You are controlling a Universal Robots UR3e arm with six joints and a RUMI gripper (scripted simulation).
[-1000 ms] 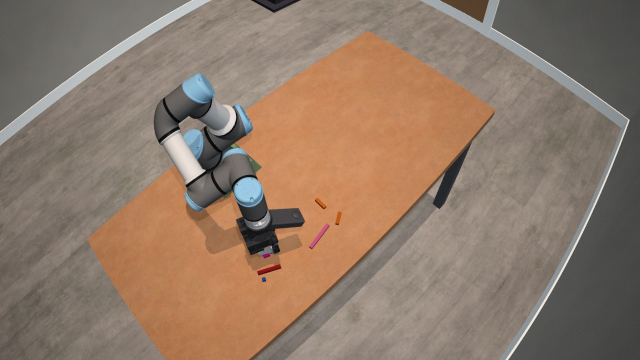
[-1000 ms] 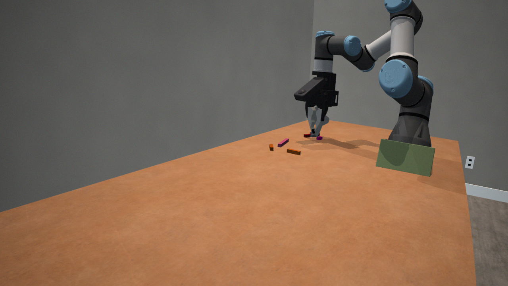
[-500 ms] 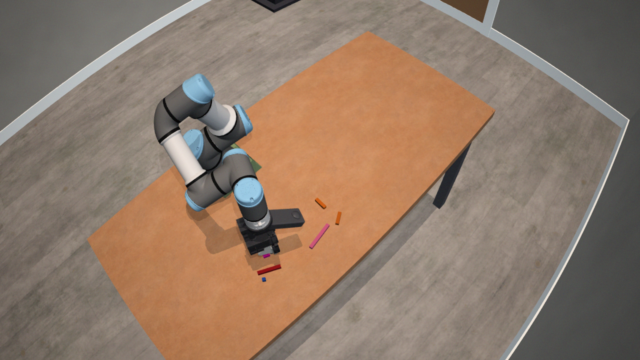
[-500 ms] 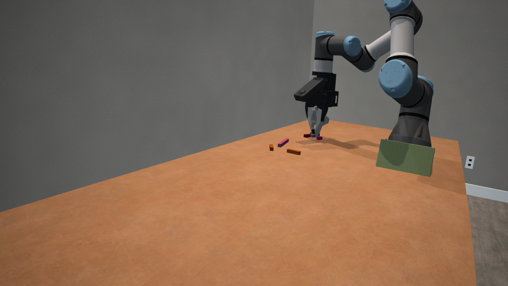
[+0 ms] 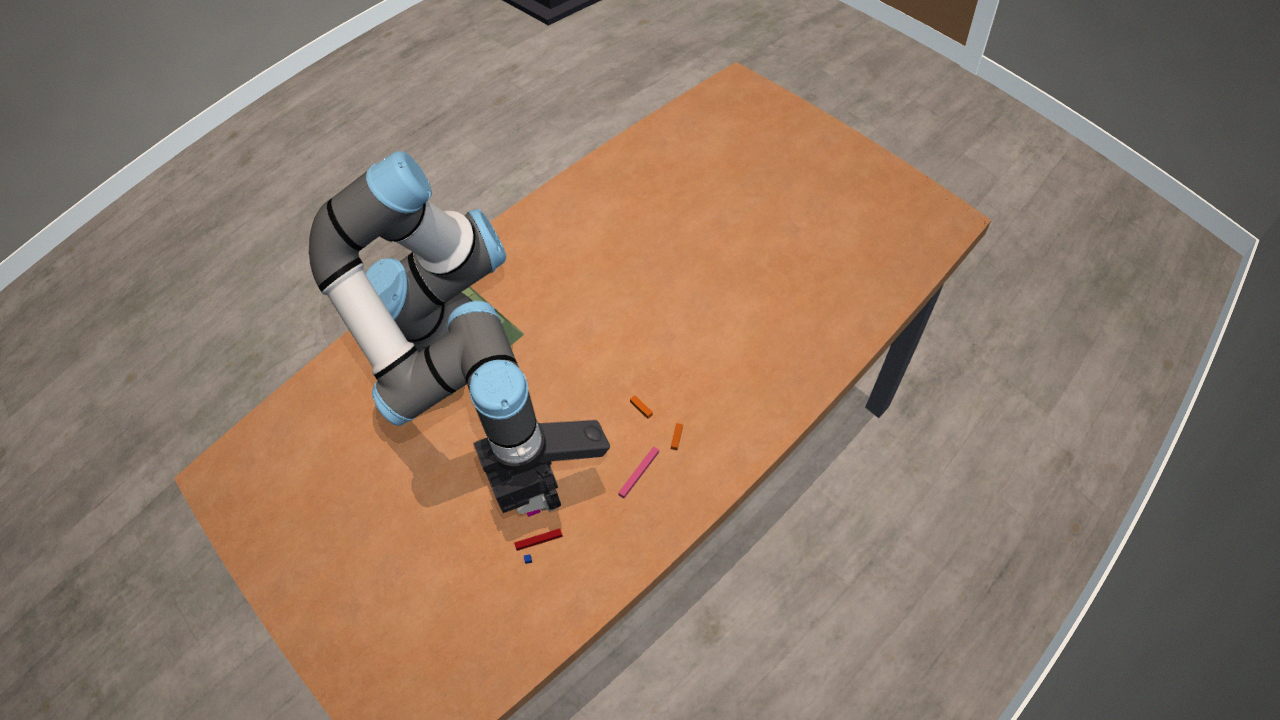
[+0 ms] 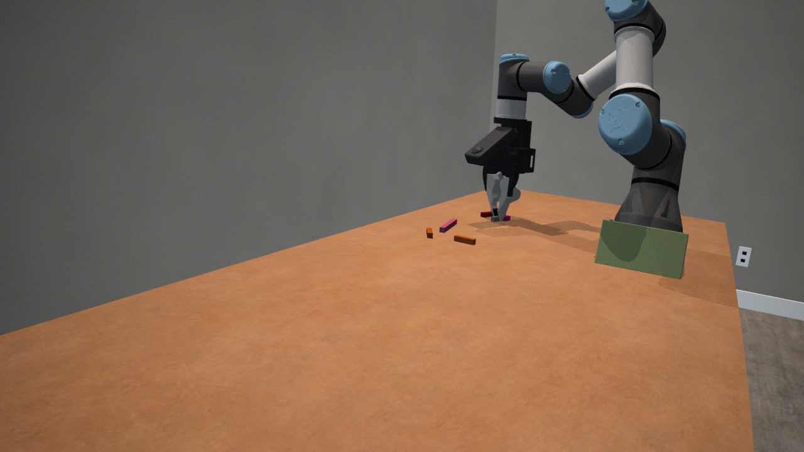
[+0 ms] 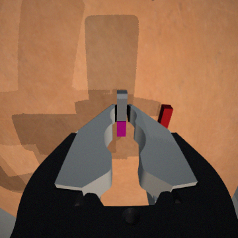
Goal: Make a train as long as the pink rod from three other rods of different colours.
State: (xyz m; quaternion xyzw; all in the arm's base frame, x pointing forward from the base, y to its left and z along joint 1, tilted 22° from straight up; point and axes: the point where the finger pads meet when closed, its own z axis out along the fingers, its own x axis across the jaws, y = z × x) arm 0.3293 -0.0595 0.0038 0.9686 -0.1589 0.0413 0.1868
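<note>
Though unlabelled, grey rod [image 7: 121, 105] in hand [image 7: 121, 114].

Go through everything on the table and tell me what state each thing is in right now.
hand: shut on the grey rod
grey rod: gripped, end to end with the magenta rod
magenta rod: flat on the table, under the hand
red rod: flat, apart
blue rod: flat, apart
pink rod: flat, apart
two orange rods: flat, apart
</note>
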